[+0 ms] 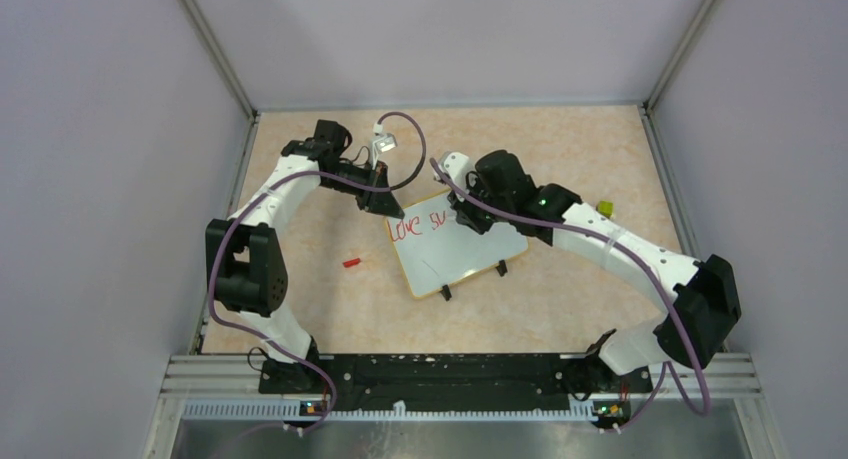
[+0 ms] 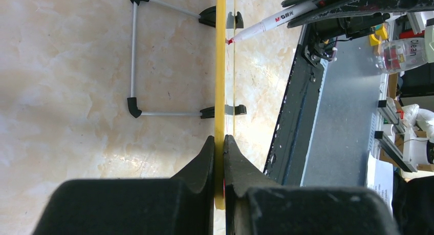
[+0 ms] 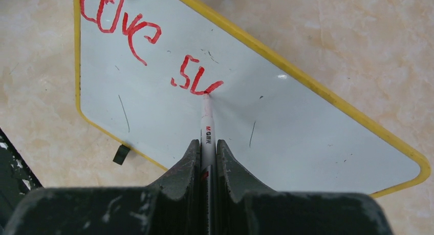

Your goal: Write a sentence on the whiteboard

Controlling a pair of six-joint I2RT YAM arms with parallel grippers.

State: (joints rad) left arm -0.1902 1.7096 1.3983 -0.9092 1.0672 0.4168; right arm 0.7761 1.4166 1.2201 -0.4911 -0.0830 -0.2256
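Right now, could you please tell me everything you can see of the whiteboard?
The whiteboard is a small glossy white rectangle with rounded corners, a thin yellow rim and two black clip feet. It stands tilted on the table, a wire prop behind it. Red writing reads "Love su"; faint dark scuffs mark the surface. The left gripper is shut on its rim, and the marker held by the right gripper touches it at the last letter.
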